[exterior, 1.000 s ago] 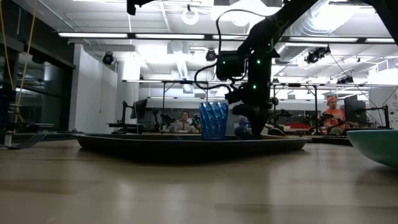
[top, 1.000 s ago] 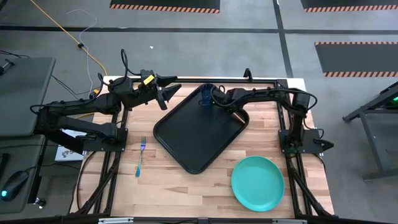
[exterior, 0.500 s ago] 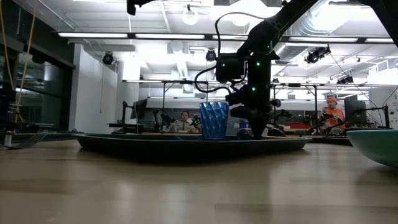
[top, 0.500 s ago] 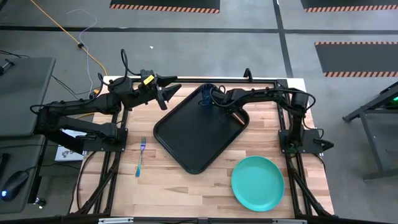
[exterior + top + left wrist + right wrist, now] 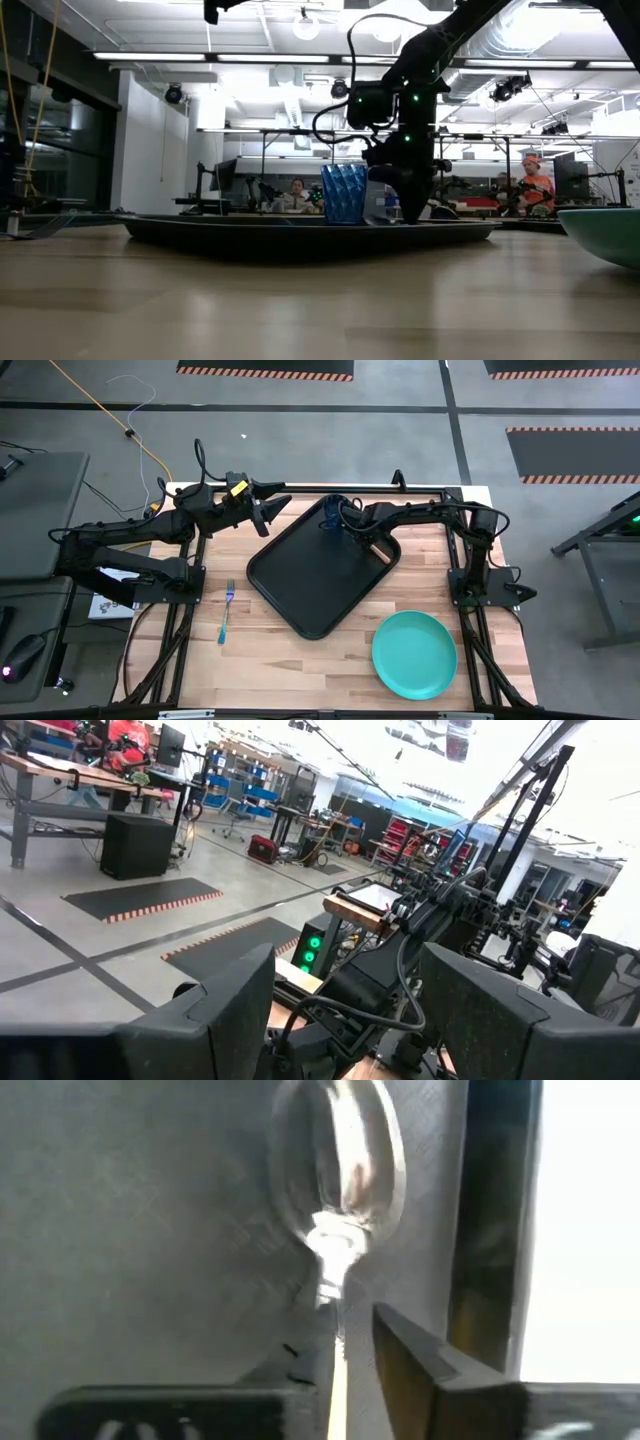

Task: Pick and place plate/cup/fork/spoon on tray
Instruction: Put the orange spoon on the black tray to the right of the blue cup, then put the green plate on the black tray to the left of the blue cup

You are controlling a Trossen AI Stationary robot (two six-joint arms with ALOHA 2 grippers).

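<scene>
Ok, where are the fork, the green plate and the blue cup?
fork (image 5: 225, 613), high view, middle of its handle.
plate (image 5: 414, 654), high view, centre of the dish.
cup (image 5: 344, 193), low view, its ribbed side.

Your right gripper (image 5: 350, 526) is low, fingers slightly open; your left gripper (image 5: 272, 512) hovers parted at the table's far edge.

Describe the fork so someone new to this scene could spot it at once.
Find the black tray set at a slant mid-table. The fork lies alone on bare wood on the left arm's side of it, beyond the rim. It is slim and blue, unlike the round turquoise plate opposite.
</scene>
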